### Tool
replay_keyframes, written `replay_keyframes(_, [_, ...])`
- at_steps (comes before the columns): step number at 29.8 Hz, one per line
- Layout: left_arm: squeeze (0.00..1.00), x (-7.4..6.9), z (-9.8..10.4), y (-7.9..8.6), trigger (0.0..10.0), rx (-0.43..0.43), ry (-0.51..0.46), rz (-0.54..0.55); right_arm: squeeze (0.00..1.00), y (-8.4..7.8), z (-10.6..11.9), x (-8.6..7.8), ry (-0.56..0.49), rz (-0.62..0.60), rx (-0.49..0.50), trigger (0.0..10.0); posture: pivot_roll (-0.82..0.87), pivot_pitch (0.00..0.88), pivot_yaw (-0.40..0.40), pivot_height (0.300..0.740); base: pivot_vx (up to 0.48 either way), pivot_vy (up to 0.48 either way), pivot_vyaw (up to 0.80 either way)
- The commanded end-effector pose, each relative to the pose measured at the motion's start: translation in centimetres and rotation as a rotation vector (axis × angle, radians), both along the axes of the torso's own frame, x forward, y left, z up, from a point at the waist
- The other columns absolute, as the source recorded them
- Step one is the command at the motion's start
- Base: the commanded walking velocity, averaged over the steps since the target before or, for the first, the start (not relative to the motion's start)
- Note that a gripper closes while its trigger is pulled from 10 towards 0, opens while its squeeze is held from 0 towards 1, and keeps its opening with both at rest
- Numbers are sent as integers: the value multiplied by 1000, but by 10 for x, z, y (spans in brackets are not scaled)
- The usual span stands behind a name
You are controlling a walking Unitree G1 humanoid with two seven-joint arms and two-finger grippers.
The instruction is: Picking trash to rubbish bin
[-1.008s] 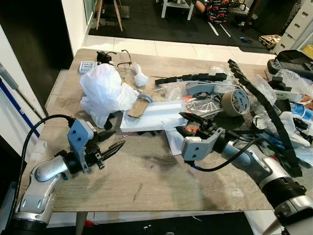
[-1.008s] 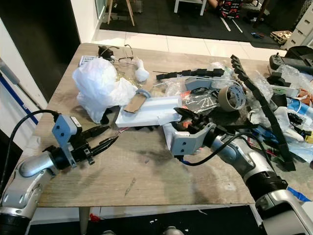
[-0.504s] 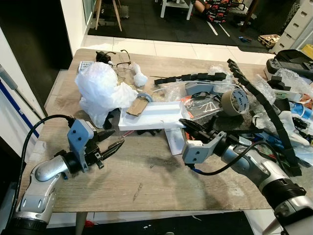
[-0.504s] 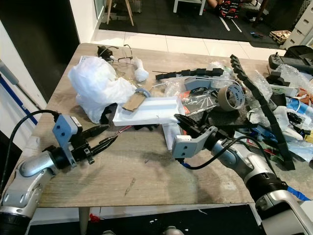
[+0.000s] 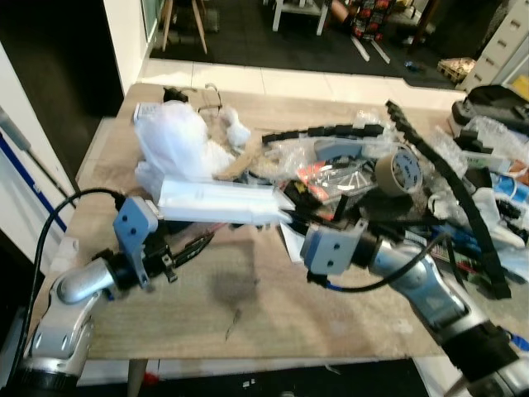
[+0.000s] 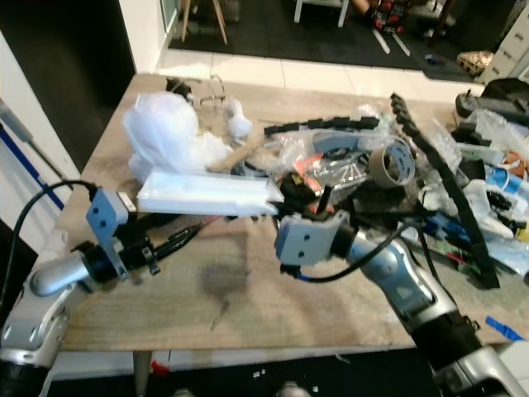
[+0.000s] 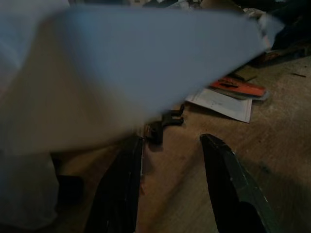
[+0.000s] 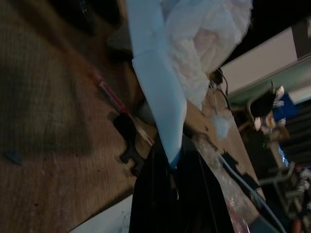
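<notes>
The right hand (image 6: 285,203), clenched on the white foam slab (image 6: 207,194), is now lifting it off the table (image 6: 248,306) toward nine o'clock; the left hand (image 5: 198,246) is hovering released.

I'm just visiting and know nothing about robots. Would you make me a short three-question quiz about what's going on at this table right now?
1. True or false: the right tool is shut on one end of the white foam slab.
2. Which best describes the slab?
A. lying flat on the table
B. lifted above the wooden table
C. resting on the tape roll
3. Fill in: the left tool hovers over the table with its fingers ____.

Key
1. True: in the right wrist view its black fingers close on the slab's end.
2. B: the slab hangs in front of the white plastic bag; the tape roll sits apart, to the right.
3. Open, holding nothing.
</notes>
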State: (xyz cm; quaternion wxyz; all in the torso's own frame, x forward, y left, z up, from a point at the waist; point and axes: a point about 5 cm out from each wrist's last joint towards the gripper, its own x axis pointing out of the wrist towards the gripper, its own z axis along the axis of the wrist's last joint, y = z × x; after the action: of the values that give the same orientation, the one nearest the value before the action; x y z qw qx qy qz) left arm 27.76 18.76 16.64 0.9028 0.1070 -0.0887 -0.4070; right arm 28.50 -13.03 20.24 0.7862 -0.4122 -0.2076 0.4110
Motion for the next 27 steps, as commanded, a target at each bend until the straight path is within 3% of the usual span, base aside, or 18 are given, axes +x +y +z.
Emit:
replay_keyframes(1, [0,-5,-1,2,10000,13,12,-6,0,-3,9,-7,10,-19,37,0,-42,180,-90,740,0,0,0])
replay_keyframes(6, [0,-10,-2,7,10000,10,27,11,0,-5,35,-19,-48,-40,61,0,-53,186,-76,740,0,0,0])
replay_keyframes(12, [0,-12,-4,10,10000,3,41,34,0,-9,71,-17,-122,-117,153,0,-58,187,-74,740,0,0,0])
replay_keyframes(16, [0,-8,-4,12,10000,-12,7,104,0,-7,96,-13,-199,-218,385,0,-55,185,-74,740,0,0,0])
replay_keyframes(19, [0,0,7,19,10000,-53,-68,232,0,3,111,-16,-225,-179,579,0,-57,179,-71,740,0,0,0])
replay_keyframes(23, [0,4,13,22,10000,-88,-100,295,0,5,114,-16,-211,-186,667,0,-56,176,-72,740,0,0,0])
replay_keyframes(25, [0,10,23,25,10000,-140,-145,417,0,2,106,-8,-100,-245,876,0,-52,168,-78,740,0,0,0])
replay_keyframes(26, [0,13,26,25,10000,-156,-154,470,0,2,100,-5,-40,-261,931,0,-50,167,-79,740,0,0,0])
replay_keyframes(27, [0,15,31,24,10000,-166,-173,524,0,4,94,-3,-22,-274,908,0,-48,167,-80,740,0,0,0])
